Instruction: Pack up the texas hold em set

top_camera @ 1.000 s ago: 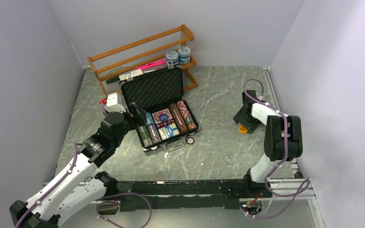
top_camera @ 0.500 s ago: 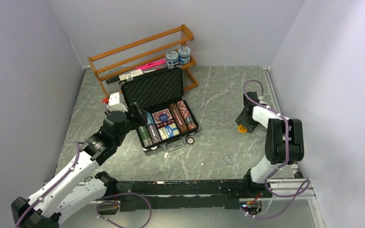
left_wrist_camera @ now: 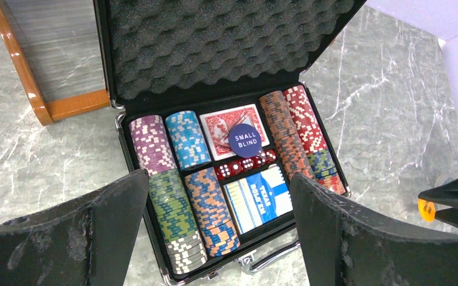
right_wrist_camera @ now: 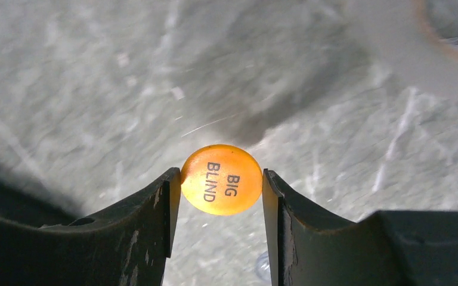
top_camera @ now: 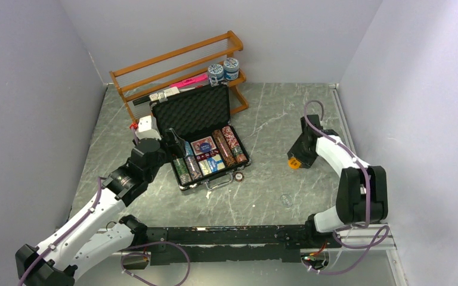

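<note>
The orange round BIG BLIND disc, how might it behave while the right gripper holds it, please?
Probably stiff and light: a small, solid-looking orange round disc. Pinched only at its rim by the right gripper, it could pivot or slip.

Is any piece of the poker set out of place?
Yes. A small round disc lies on the table in front of the briefcase, outside it. The right gripper holds the orange BIG BLIND button, also unpacked.

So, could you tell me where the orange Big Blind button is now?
The Big Blind button is pinched between the fingers of the right gripper, on the right of the top view, well clear of the open briefcase.
</note>
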Tool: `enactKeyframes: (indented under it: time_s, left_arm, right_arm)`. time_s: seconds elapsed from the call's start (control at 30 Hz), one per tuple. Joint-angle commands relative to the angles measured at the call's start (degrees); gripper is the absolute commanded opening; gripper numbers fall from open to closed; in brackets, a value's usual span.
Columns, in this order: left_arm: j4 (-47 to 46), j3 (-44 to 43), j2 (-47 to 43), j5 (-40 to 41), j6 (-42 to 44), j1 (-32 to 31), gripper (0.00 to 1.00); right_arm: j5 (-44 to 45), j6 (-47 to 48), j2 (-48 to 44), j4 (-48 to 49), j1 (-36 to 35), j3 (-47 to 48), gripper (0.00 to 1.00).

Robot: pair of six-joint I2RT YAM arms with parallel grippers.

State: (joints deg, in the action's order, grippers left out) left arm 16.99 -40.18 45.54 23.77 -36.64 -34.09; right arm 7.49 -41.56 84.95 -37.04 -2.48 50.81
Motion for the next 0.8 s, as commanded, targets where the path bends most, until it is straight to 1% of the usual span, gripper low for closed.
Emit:
enactKeyframes:
  time_s: [0.0, 0.07, 0.1, 0.23, 0.4, 0.57, 0.77]
  left_arm:
    - [-1.87, -0.58, -0.35, -0.57, 0.22, -0.02, 0.93]
    - [-2.0, -0.55, -0.45, -0.58, 0.21, -0.02, 0.93]
    - [-2.17, -0.58, -0.52, -0.62, 0.43, 0.0, 0.93]
    - [-1.35, -1.48, -0.36, -0.87, 0.51, -0.02, 0.93]
    - [-0.82, -1.38, -1.48, -0.5, 0.24, -0.02, 0.93]
    - [-0.97, -1.24, -2.03, -1.17, 0.45, -0.02, 0.93]
    - [-0.03, -1.48, -1.77, -1.45, 0.93, 0.0, 0.94]
  right_arm:
    - [-3.17, -3.45, -3.75, -3.62, -5.95, 6.32, 0.5]
    - [-3.2, -4.92, -3.34, -4.09, -10.87, 9.12, 0.5]
    - [-2.92, -5.79, -2.93, -4.07, -14.68, 10.72, 0.5]
    - [-1.13, -9.09, 0.69, -2.57, -25.47, 17.48, 0.5]
    - [1.5, -9.3, 10.28, -2.35, -37.53, 27.42, 0.51]
    - [1.89, -7.81, 20.63, -4.26, -43.17, 37.2, 0.53]
    - [-0.12, -5.04, 27.95, -4.91, -45.59, 43.21, 0.54]
